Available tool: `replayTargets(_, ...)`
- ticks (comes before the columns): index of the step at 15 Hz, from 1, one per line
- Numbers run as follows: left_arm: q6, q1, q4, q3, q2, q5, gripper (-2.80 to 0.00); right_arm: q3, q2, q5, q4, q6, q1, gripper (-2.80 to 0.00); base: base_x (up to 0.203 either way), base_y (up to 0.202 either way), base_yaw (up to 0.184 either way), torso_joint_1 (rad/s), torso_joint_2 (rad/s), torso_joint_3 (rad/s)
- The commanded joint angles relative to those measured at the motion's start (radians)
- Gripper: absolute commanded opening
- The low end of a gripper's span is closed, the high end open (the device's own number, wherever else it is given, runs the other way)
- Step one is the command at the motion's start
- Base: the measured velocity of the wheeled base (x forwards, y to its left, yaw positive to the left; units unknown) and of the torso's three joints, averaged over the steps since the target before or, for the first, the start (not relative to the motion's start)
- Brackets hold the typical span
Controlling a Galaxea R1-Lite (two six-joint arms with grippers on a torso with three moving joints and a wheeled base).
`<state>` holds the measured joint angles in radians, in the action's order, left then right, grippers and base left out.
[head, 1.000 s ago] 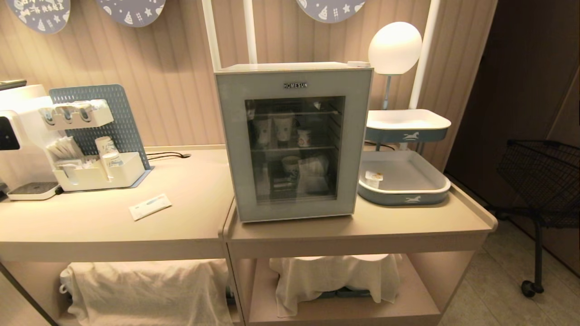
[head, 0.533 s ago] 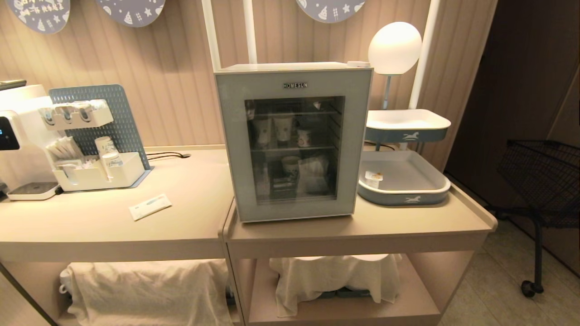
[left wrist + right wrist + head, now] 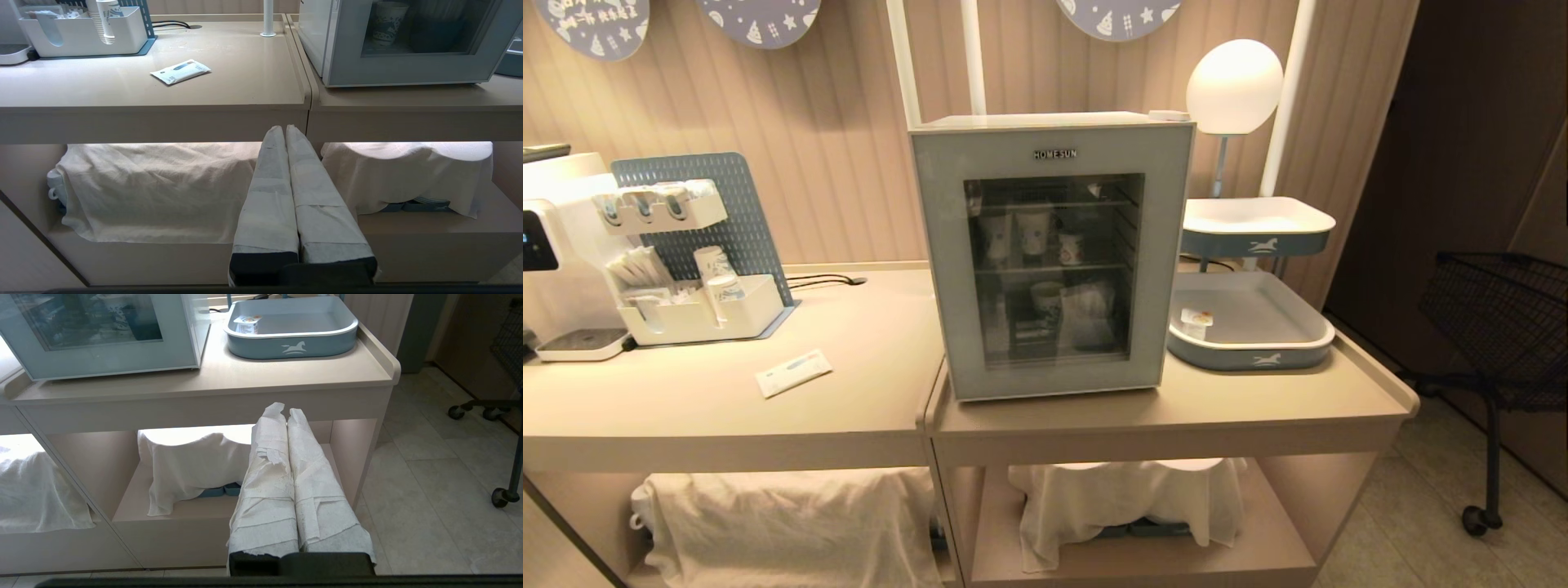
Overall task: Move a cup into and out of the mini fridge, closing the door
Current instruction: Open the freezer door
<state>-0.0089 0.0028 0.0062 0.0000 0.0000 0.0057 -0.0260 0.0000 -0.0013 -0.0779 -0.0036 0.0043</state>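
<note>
Beige counter [image 3: 866, 392]: mini fridge [image 3: 1052, 253], door [image 3: 1054, 376] closed; cup [image 3: 1196, 321] in tray [image 3: 1258, 353] right of fridge. Left gripper [image 3: 285, 130] and right gripper [image 3: 282, 410] clenched, empty, below counter. Open door fully before cup pickup.

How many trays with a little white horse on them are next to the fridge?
2. The lower tray sits on the counter right of the mini fridge, holding the cup. The upper tray stands above it, behind. None other shows.
</note>
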Motion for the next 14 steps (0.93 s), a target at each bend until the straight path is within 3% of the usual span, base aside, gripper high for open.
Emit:
replayTargets(1,0.000,0.000,0.000,0.002,0.002,0.000,-2.80,0.000,0.002,0.000,0.000,0.000,0.000,-2.80,0.000,0.000,0.000,0.000,0.00,0.000)
replayTargets(6,0.004,0.000,0.000,0.002,0.002,-0.001,-2.80,0.000,0.002,0.000,0.000,0.001,0.000,-2.80,0.023,0.000,0.001,0.000,0.00,0.000)
replayTargets(14,0.004,0.000,-0.002,0.002,0.002,-0.001,-2.80,0.000,0.002,0.000,0.001,0.001,0.000,-2.80,0.185,0.000,-0.001,0.000,0.00,0.002)
